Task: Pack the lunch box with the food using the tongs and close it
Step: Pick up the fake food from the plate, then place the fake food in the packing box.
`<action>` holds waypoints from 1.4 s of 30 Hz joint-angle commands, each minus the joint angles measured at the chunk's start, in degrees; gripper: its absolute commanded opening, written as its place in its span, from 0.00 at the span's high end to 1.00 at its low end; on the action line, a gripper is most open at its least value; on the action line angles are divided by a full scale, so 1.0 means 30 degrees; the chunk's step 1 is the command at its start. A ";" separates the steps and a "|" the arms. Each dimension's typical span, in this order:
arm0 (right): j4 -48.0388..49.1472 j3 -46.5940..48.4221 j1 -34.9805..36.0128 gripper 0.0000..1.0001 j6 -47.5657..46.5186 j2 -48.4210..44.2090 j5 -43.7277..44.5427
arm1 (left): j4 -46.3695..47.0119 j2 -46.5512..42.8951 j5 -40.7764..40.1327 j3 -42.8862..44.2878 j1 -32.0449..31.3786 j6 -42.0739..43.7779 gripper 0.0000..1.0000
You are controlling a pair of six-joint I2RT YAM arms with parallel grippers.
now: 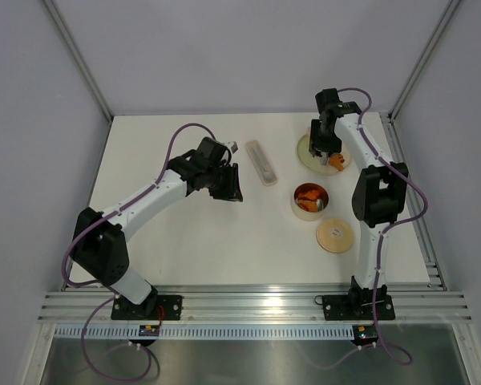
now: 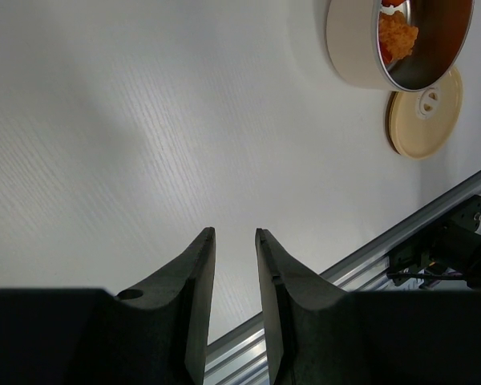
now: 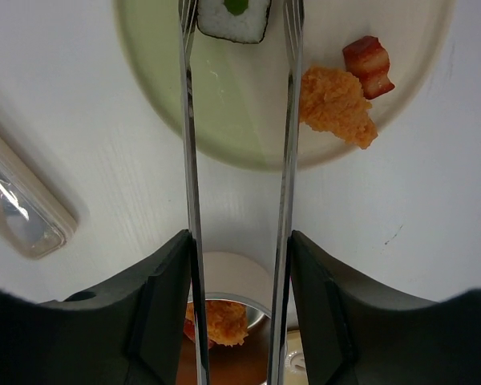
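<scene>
Top external view, from the left: the left tool [image 1: 231,188] hangs over bare desk [image 1: 224,241], well to the left of the lunch box [image 1: 311,202]. Left wrist view shows its fingers [image 2: 194,273] a narrow gap apart with nothing between them, so it is released and holds nothing. A pale oblong translucent case [image 1: 260,163] lies flat on the desk up and to the left of the lunch box, between it and the left tool, apart from both. The lunch box stands upright and uncovered on the desk, cream outside and shiny steel inside, with orange food [image 1: 308,195] in it. Its flat round tan lid [image 1: 335,235] lies on the desk just beside the lunch box, toward the arm bases and slightly right. A pale yellow-green plate [image 1: 302,154] sits just beyond the lunch box on its far side. The right tool [image 3: 240,234] hovers over that plate, clenched on the tongs [image 3: 189,144]: both slender silver arms run out from between its fingers, pressed against their inner faces. Straight beyond the lunch box, a white roll [image 3: 234,20] with a black rim and green centre lies on the plate between the tongs' tips; whether they pinch it cannot be told. Beyond the lunch box and a little to its right, an orange crumbed piece [image 3: 337,104] and a red-brown striped piece [image 3: 369,66] rest on the plate near its rim, touching each other
</scene>
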 commanded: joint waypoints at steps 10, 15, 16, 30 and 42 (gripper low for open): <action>0.0333 0.0185 -0.0197 0.64 -0.0305 -0.0578 0.0101 | 0.0261 -0.0218 0.0160 -0.0079 0.0170 0.0370 0.70; 0.0245 -0.1363 -0.0198 0.66 0.0046 -0.2682 0.0334 | 0.0349 -0.0248 0.0248 -0.0196 0.0199 0.0341 0.70; 0.0274 -0.1659 -0.0197 0.67 0.0134 -0.3125 0.0509 | 0.0349 -0.0248 0.0248 -0.0196 0.0170 0.0340 0.70; -0.0310 -0.9358 0.1149 0.69 0.1627 -1.2406 0.0365 | 0.0759 -0.0570 0.0482 -0.0548 0.0170 0.0136 0.69; -0.2596 -1.1474 0.3171 0.69 0.3006 -1.6487 -0.0688 | 0.0584 -0.0394 0.0365 -0.0109 0.0170 0.0165 0.69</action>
